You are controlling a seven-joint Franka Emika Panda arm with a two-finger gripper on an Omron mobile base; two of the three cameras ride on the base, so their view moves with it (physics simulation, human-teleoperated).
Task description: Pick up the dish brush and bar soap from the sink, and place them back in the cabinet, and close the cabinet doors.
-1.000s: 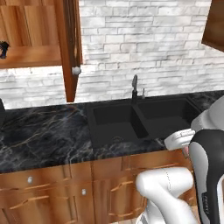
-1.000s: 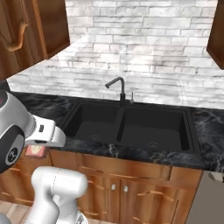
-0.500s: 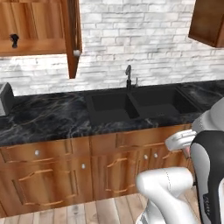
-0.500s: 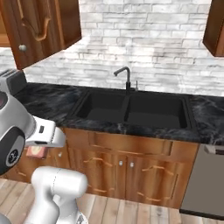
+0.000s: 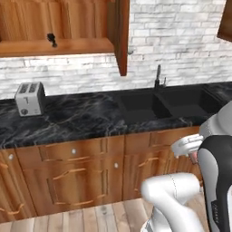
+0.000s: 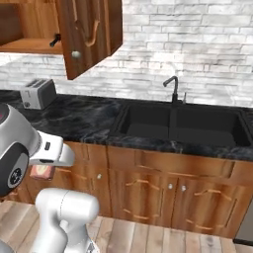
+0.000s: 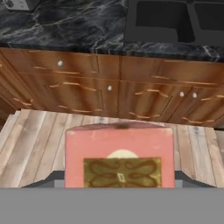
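The pinkish-red bar soap (image 7: 118,146) fills the lower middle of the hand view, and my gripper (image 7: 119,176) is shut on it, its dark fingers just showing at either side. The same soap (image 6: 42,171) peeks out under my arm, low in front of the lower drawers. A small black dish brush (image 5: 52,40) lies on the shelf of the open cabinet (image 5: 68,46). One cabinet door (image 5: 121,36) stands swung outward, knob (image 6: 75,55) toward me. The black sink (image 5: 163,104) with its faucet (image 6: 173,88) is off to the right.
A silver toaster (image 5: 29,98) stands on the black marble counter (image 5: 77,118) under the cabinet. Lower drawers and doors with small round knobs run below the counter. Wooden floor (image 7: 30,144) lies between me and the drawers.
The whole picture has shifted: the base has backed away and moved left, bringing the toaster and floor into view. The gripper stays shut on the soap.
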